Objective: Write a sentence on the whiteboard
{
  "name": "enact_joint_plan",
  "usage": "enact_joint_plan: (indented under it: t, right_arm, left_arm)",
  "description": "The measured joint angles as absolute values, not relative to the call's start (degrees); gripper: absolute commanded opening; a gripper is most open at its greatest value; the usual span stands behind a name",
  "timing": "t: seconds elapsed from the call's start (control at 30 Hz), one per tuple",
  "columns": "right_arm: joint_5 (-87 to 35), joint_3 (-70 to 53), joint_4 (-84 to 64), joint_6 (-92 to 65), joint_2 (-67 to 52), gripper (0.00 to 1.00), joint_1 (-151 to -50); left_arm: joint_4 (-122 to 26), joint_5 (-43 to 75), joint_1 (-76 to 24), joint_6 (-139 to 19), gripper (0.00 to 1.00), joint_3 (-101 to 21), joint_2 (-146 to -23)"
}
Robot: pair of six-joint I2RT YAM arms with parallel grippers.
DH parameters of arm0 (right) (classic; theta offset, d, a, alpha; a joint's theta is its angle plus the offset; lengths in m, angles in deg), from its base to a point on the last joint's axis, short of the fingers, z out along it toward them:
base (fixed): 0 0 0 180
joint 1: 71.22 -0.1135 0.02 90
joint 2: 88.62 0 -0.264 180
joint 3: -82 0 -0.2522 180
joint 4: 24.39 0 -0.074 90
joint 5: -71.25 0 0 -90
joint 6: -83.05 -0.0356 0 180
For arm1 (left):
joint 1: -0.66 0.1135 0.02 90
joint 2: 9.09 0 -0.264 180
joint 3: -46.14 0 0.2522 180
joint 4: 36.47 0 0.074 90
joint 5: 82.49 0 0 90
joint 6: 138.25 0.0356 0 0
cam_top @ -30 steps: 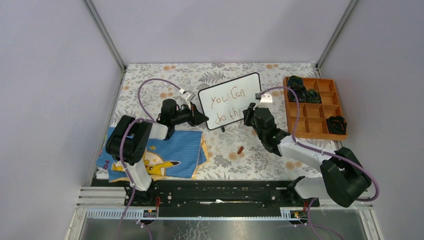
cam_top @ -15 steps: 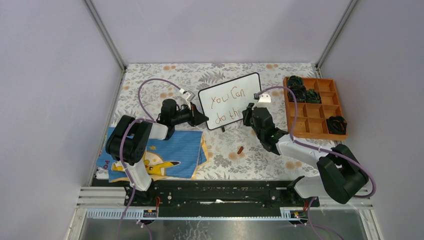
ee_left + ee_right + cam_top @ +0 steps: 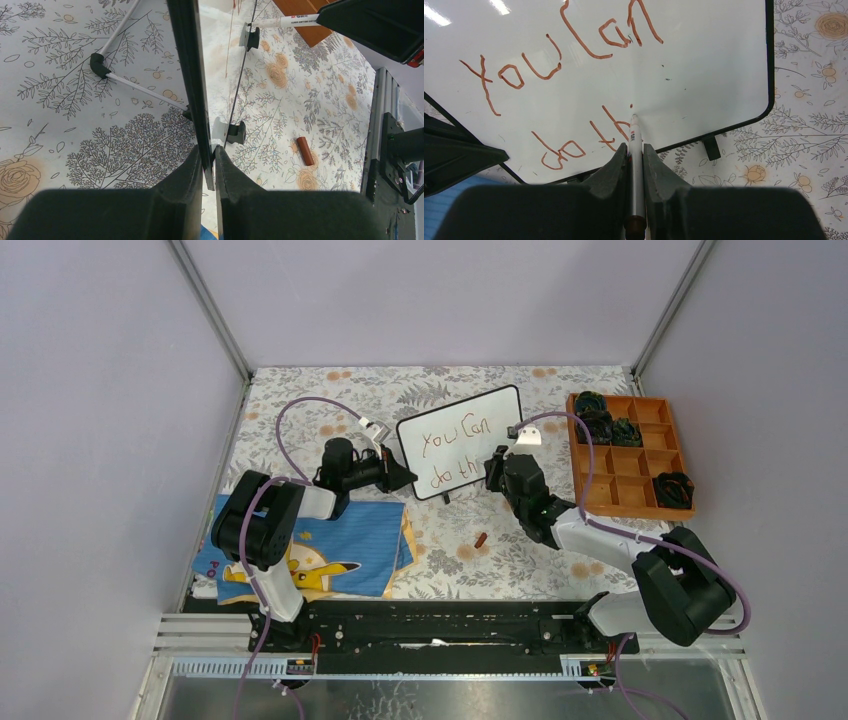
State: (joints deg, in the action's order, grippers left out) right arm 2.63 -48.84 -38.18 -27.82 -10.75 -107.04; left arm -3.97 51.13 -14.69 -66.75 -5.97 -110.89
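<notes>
- Right wrist view: my right gripper [image 3: 635, 150] pinches a marker [image 3: 634, 131], its tip touching the whiteboard [image 3: 709, 60] just right of "do th" in the sentence [image 3: 559, 60].
- My left gripper [image 3: 209, 156] clamps the whiteboard's left edge.
- Whiteboard stands on the table [image 3: 300, 390] toward its far edge, a tray [image 3: 627, 490] near its right.
- Both arms reach forward, low.

Lab test cell: grey walls [image 3: 440, 300], aluminium framing [image 3: 210, 310].
</notes>
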Motion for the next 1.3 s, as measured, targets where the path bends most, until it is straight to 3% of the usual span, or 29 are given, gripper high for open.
enact_joint_plan:
  t: [1.3]
  right_arm:
    - [3.0,-51.1,-35.74,-28.43,-15.71,0.0,-107.04]
  left_arm:
    - [-4.04,51.09,-14.69,-66.67,0.0,-5.97,-110.89]
